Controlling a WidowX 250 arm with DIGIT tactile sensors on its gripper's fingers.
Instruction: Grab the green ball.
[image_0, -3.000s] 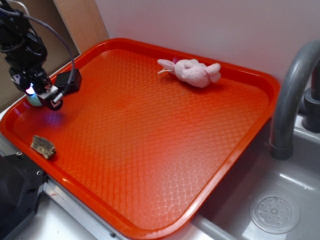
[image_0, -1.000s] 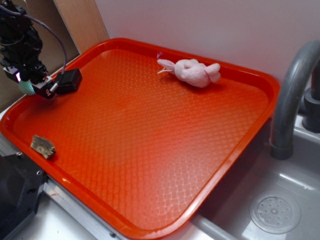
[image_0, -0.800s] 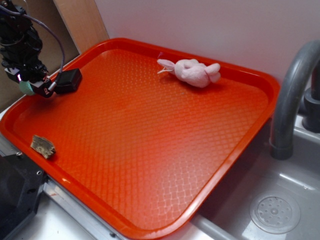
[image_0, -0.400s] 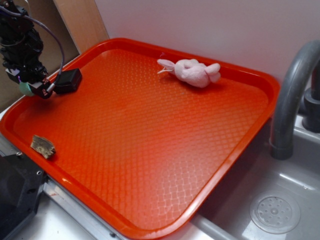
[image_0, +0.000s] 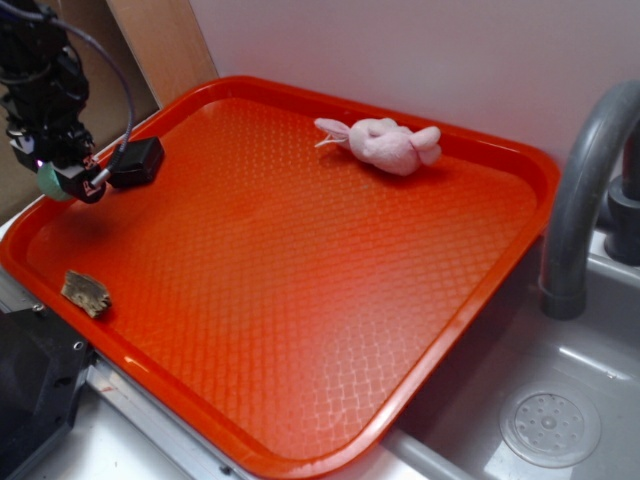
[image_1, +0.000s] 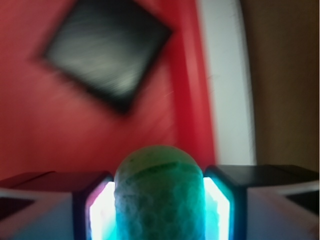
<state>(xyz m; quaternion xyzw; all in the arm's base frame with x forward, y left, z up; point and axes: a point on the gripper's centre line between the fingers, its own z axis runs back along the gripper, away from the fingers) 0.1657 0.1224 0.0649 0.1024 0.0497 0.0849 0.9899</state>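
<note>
Currently my gripper (image_0: 62, 178) is clamped on the green ball (image_1: 159, 192), which sits pinched between both fingers (image_1: 222, 200) and lifted clear of the red tray (image_0: 300, 290), above its left edge. Wrist view shows the ball's knitted surface filling the gap (motion-blurred otherwise). Black block (image_0: 138, 161) lies on the tray just beside the gripper. Brown scrap (image_0: 85, 293) is at the tray's near-left edge; pink plush bunny (image_0: 385, 144) near its far rim, well apart.
</note>
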